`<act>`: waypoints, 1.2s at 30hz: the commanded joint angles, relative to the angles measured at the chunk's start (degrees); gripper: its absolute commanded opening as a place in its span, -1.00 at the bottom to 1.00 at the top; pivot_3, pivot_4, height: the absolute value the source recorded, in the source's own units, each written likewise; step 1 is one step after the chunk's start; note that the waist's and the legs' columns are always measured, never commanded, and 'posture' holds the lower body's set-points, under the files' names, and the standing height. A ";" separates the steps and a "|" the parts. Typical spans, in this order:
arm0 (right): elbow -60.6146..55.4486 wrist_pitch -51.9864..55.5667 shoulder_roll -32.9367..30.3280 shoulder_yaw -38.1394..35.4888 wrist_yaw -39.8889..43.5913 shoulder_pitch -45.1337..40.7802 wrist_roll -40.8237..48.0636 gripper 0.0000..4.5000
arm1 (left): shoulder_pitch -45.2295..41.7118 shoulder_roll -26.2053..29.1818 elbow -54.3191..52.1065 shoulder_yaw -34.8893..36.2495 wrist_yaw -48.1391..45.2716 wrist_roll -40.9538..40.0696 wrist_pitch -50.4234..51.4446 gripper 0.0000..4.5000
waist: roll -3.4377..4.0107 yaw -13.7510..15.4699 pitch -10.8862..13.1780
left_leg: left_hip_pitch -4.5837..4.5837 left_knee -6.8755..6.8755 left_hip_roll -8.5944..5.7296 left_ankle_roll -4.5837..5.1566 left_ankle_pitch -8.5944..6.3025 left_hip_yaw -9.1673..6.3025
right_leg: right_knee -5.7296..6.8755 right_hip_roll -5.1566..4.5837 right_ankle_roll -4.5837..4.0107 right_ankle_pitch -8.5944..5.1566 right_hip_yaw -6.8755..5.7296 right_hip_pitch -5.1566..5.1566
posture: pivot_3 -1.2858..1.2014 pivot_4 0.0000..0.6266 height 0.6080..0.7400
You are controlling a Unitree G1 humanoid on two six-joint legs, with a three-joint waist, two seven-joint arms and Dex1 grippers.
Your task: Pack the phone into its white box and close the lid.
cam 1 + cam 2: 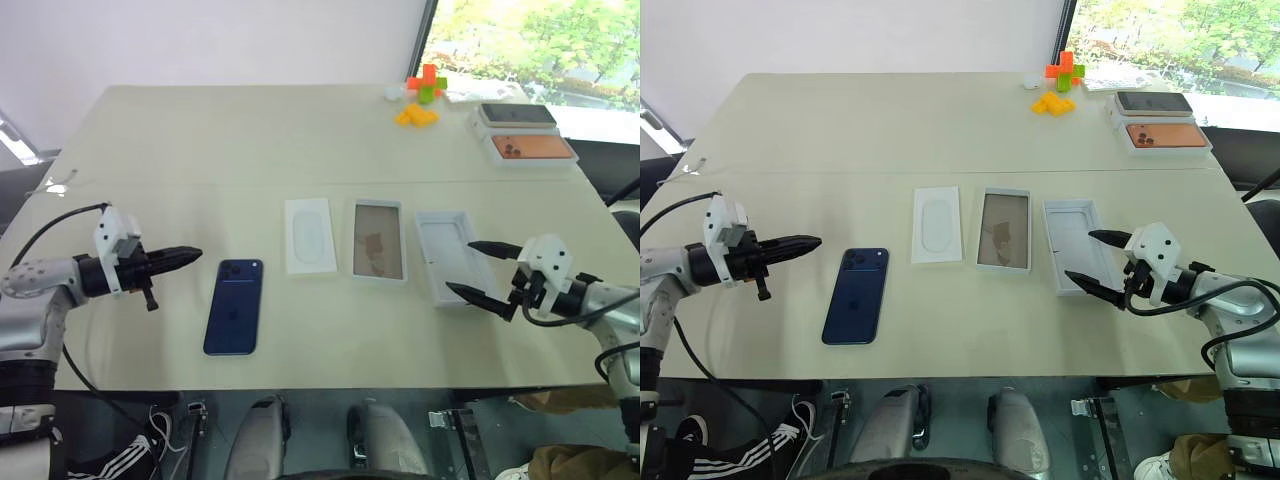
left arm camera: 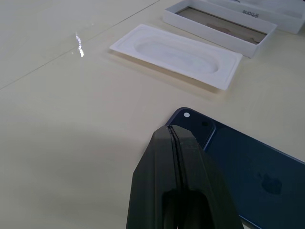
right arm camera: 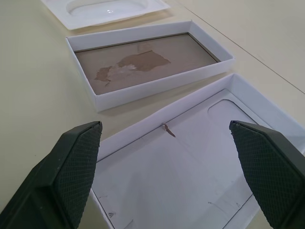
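Pinched shut, left gripper (image 1: 192, 255) hovers beside the untouched phone (image 1: 235, 306) while right gripper (image 1: 481, 270) gapes over the lid (image 1: 446, 255); picking up the phone comes next.

In the left wrist view, the word "iPhone" is printed in dark letters, seen upside down, on the side wall of a shallow white rectangular cardboard box (image 2: 257, 14) lying well beyond the closed jaws. The glossy dark navy-blue smartphone (image 2: 259, 176), just beside those jaws, bears a faint apple logo on its back.
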 commanded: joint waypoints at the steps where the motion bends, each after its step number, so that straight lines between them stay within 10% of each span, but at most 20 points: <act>1: -2.46 0.06 -0.14 -0.35 -0.29 -0.69 0.57 0.99 | -1.06 1.33 -1.47 0.55 -0.33 -0.80 1.95 -1.00 | 0.00 0.01 0.00 | 0.00 0.00 0.00 0.00 0.00 0.00 | 0.00 0.00 0.00 0.00 0.00 0.00 | 0.03 -0.52 0.99; 36: -5.25 5.75 0.21 0.50 -0.98 -3.85 1.83 0.99 | -3.55 0.86 -4.61 0.18 2.92 -3.24 10.27 -1.00 | 0.00 -0.02 0.00 | 0.00 0.02 0.00 0.00 0.00 0.00 | 0.01 0.02 0.00 0.00 0.00 0.01 | 0.03 -0.52 0.99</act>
